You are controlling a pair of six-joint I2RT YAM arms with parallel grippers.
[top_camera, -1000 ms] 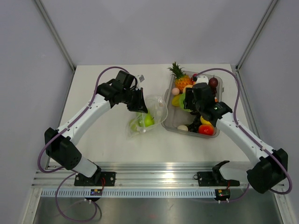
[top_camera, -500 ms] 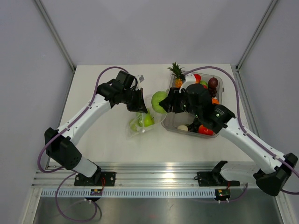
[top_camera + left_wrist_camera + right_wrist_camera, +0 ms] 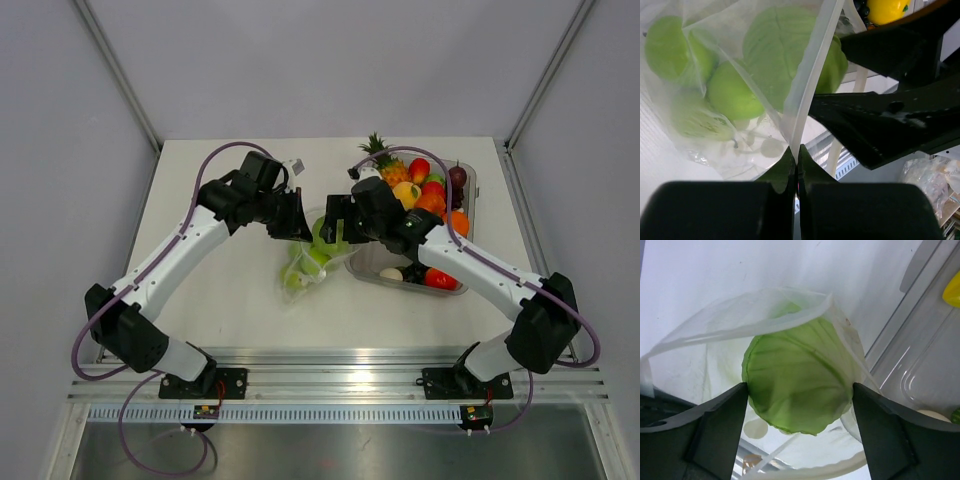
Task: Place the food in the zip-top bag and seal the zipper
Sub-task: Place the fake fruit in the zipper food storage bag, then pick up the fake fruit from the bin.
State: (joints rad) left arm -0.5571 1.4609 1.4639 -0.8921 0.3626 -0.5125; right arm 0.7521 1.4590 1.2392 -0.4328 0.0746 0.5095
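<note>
Pale green cabbage (image 3: 797,385): half a second ago it hung in the air between the tray (image 3: 372,262) and the zip-top bag (image 3: 300,275). It now sits in the bag's mouth, above the green apples (image 3: 732,95) already inside.
Right gripper (image 3: 335,222): it has crossed from the tray to the bag. Its fingers stand wide on either side of the cabbage; whether they press it or have let go cannot be told.
Left gripper (image 3: 796,165): position unchanged. Its fingers are closed on the bag's edge, holding the mouth up and open.
Bag position: on the worktop (image 3: 230,300), just beside the tray's left side.
Bearing on task: one more piece is as good as bagged. Most food appears to remain in the tray, and sealing has not begun.
Zipper: not distinguishable as a separate strip in any view.
Hidden: from above, both grippers cover the bag's mouth and the right arm hides part of the tray's contents.
</note>
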